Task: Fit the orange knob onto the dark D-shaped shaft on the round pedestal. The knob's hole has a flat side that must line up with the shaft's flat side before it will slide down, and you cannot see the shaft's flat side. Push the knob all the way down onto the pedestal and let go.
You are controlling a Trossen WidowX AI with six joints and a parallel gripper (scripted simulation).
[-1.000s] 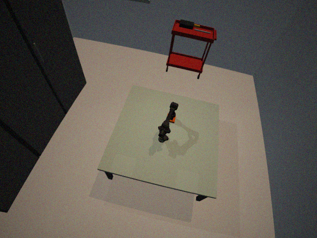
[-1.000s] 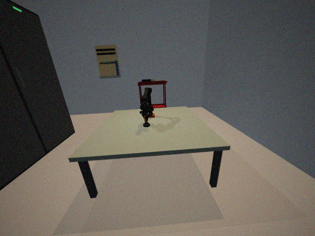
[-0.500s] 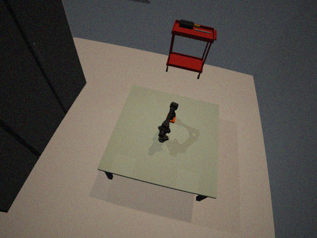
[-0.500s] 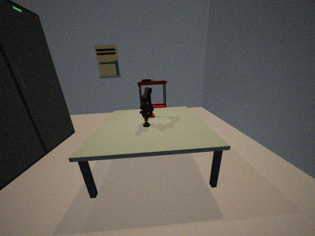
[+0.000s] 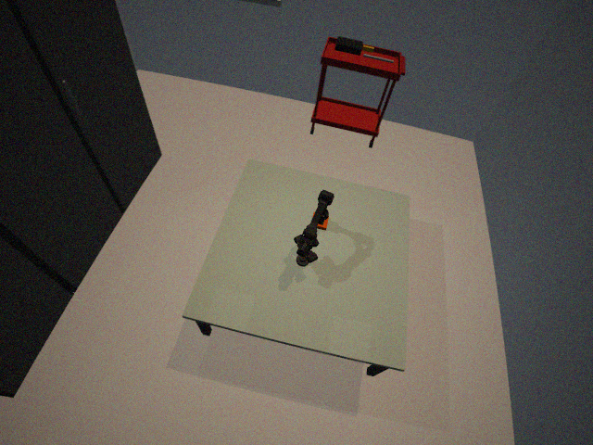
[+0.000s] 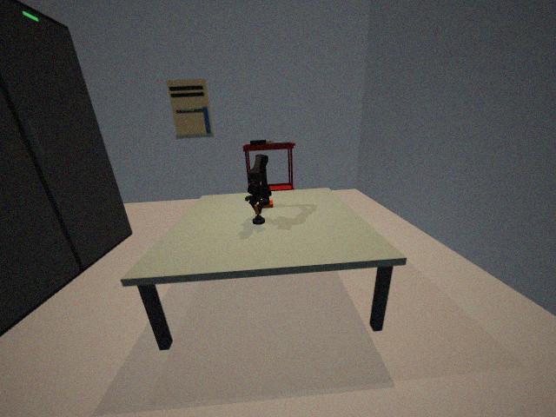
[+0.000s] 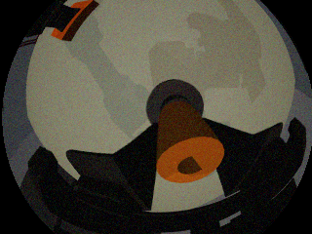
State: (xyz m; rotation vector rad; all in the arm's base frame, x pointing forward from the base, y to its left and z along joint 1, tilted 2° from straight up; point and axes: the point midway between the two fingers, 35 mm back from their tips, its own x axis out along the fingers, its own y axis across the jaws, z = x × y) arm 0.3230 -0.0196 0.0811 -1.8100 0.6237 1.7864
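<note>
The orange knob stands between the two dark fingers of my gripper, which is shut on it. Its near end faces the wrist camera and shows a dark opening with a straight edge. The dark round pedestal is on the table directly below the knob. In the exterior view a dark narrow part shows between the knob's lower end and the pedestal's disc. The shaft's flat side is hidden, and I cannot tell whether the shaft tip is inside the hole.
An orange block-like piece is at the arm's base on the pale table. A red cart stands behind the table. A tall dark cabinet stands to the left.
</note>
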